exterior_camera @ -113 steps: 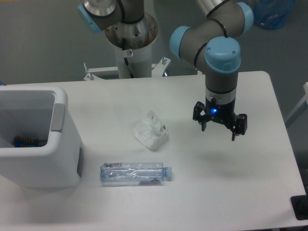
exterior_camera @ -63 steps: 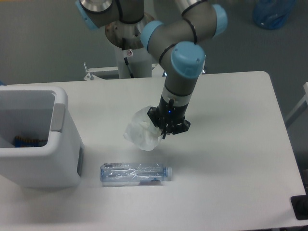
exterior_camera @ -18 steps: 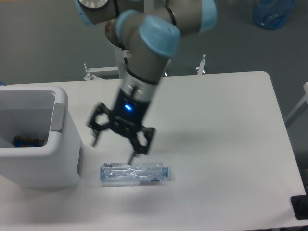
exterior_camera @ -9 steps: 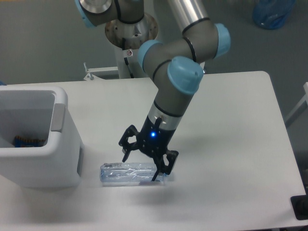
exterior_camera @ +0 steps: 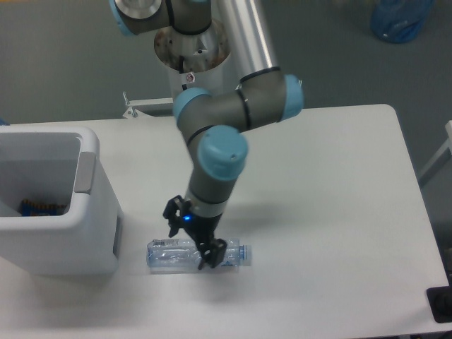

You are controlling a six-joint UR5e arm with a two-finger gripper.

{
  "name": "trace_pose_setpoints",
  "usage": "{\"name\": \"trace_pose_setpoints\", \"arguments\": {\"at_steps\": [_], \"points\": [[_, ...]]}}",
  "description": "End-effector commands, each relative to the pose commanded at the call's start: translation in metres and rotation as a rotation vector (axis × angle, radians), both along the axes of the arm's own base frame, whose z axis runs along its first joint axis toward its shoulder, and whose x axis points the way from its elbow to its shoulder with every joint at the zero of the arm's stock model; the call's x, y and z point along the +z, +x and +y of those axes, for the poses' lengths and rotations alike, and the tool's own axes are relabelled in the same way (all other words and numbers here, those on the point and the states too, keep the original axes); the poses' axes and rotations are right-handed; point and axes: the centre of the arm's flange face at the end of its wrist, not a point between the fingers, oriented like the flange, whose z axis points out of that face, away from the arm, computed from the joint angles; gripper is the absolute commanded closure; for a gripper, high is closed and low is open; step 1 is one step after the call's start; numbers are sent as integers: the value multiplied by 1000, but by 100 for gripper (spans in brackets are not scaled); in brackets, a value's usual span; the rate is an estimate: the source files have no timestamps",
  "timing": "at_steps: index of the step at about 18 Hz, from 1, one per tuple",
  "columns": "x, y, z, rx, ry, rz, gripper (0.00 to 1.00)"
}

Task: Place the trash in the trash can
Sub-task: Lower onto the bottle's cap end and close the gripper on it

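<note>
Since a moment ago the gripper (exterior_camera: 193, 236) has been moving across and dropping toward the bottle (exterior_camera: 198, 254), now above its middle with fingers open near the tabletop's (exterior_camera: 339, 212) front edge, trash can (exterior_camera: 56, 205) standing at the left edge.

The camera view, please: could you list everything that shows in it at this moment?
Table: one, white, fills most of the view.
Trash can: one, white with a grey handle panel, left edge of the table, something dark and bluish low inside.
Crushed bottle: one, clear with a bluish neck ring, lying on the table's front, right of the can.
Blue object: one, floor, top right.
Arm: one, grey with light-blue caps.
Gripper: one, black, jaws open above the bottle.
</note>
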Motion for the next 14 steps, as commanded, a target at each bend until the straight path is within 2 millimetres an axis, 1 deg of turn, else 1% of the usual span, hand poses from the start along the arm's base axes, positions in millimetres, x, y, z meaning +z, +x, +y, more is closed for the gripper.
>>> {"name": "trace_pose_setpoints", "arguments": {"at_steps": [2, 5, 8, 14], "points": [[-7, 3, 1, -18, -7, -2, 0], [-10, 20, 9, -63, -9, -1, 0], [-16, 29, 13, -78, -16, -7, 0], [-38, 29, 15, -86, -42, -25, 0]]}}
